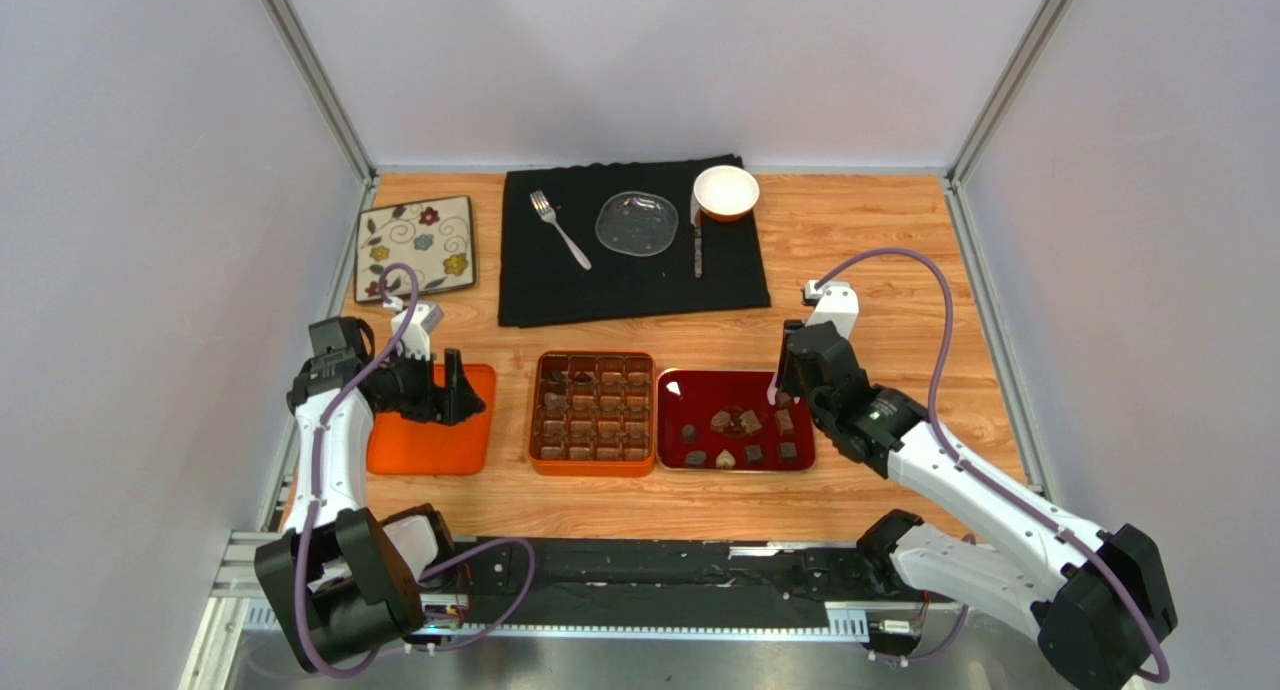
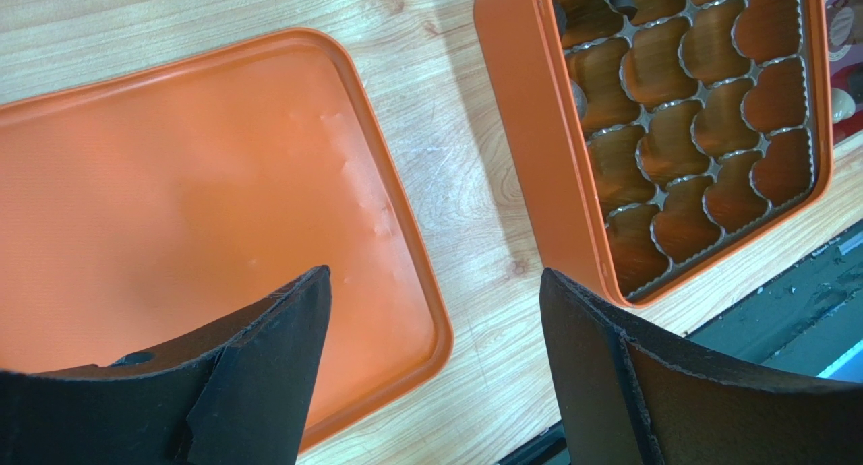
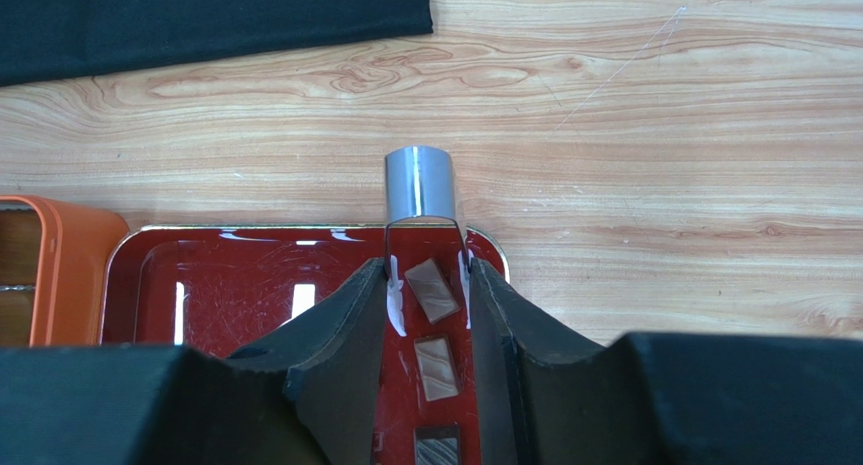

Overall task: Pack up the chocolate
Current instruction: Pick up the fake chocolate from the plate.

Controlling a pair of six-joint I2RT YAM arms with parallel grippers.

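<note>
steel tongs [image 3: 418, 187] are pinched in the right gripper [image 3: 427, 270], its jaws drawn in narrow on the two blades, i'd guess because the thick fingers are too clumsy for pieces this small. it hangs over the far right corner of the red tray [image 3: 253, 273], and one piece of chocolate [image 3: 433, 290] lies right between the blades. whether it's lifted or just straddled, i can't tell. more pieces trail toward the arm, and the rest are scattered loose across the tray, which sits just beside the orange box [image 1: 534, 413], so each carry would be short.

the left gripper [image 2: 436, 275] stands wide with nothing in it, hovering over the lid's [image 2: 203, 182] far right part, lid lying open side up on the worktop [image 3: 658, 131] left of the box. it looks parked there, out of the way until closing time. the cells that arm's camera sees look mostly bare.
</note>
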